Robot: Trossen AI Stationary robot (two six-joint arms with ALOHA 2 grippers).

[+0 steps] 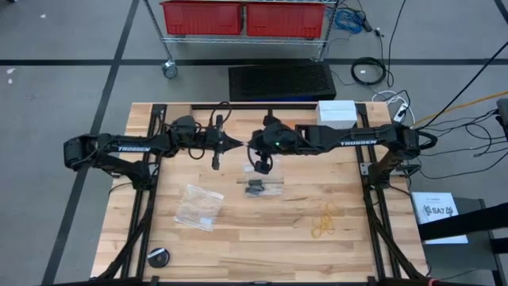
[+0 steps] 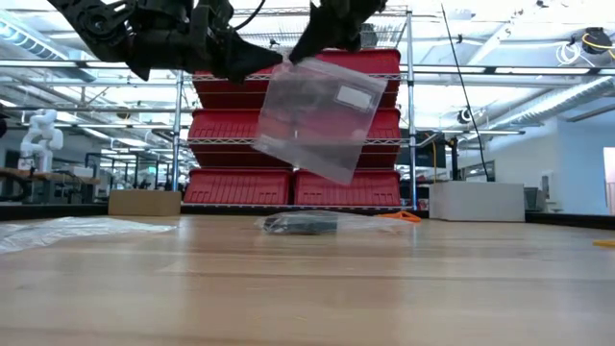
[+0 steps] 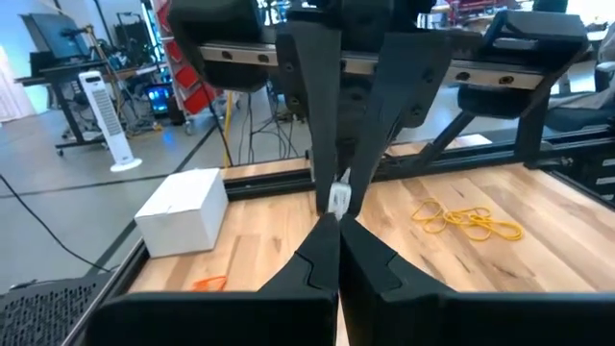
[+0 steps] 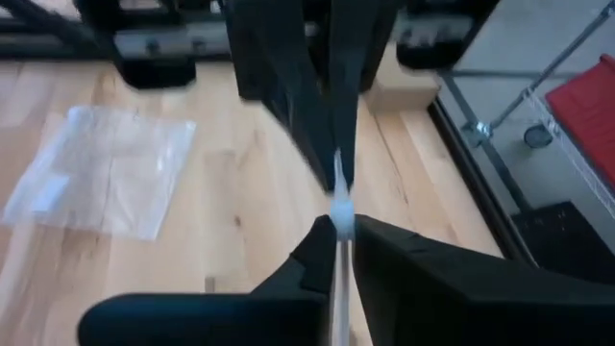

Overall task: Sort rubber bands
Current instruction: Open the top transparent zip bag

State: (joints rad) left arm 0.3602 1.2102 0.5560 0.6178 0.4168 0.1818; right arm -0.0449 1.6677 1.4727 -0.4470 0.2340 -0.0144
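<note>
A clear plastic bag (image 2: 317,115) hangs in the air over the middle of the table, held between my two grippers. My left gripper (image 1: 236,144) comes from the left and my right gripper (image 1: 252,145) from the right, both shut on the bag's upper edge. In the wrist views the bag shows edge-on (image 3: 339,199) (image 4: 338,183). Pale yellow rubber bands (image 1: 325,222) lie loose on the wood at the near right. Black rubber bands sit inside a second clear bag (image 1: 260,187) lying flat below the grippers. Something orange (image 3: 207,284) lies by the white box. My left gripper pinches the bag's upper edge at its left corner (image 2: 277,65) between its two fingers, coming in level from the table's left. My right gripper pinches the same upper edge a little farther right (image 2: 312,56), slanting down from the right. The bag hangs tilted below both, clear of the table.
Another clear bag (image 1: 198,206) lies flat at the near left. A white box (image 1: 337,111) stands at the far right, and a round black object (image 1: 159,257) sits at the near left corner. Bare wood lies along the near edge.
</note>
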